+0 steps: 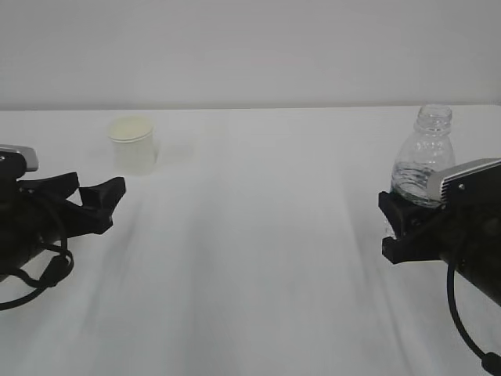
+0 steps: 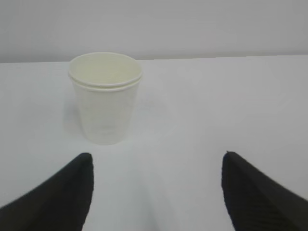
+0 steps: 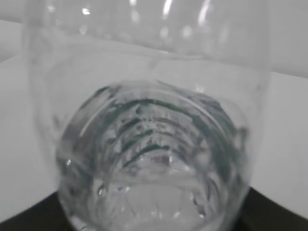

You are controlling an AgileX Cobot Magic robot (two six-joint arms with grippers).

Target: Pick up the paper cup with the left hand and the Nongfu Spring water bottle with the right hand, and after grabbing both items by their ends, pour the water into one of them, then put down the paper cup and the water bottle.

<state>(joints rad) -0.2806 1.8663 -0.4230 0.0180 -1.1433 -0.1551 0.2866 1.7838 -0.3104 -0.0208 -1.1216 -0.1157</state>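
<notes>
The white paper cup [image 1: 134,144] stands upright on the table at the far left, with its cream inside showing in the left wrist view [image 2: 105,97]. My left gripper [image 1: 98,189] is open a short way in front of it and slightly to its left. Nothing lies between its black fingertips [image 2: 157,156]. My right gripper [image 1: 401,223] is shut on the lower part of the clear Nongfu Spring water bottle [image 1: 423,159], which stands upright and uncapped at the right. The bottle [image 3: 149,144] fills the right wrist view. I cannot make out any water in either of them.
The white table [image 1: 266,251] runs back to a pale wall. Between the two arms I see only bare tabletop [image 2: 216,106].
</notes>
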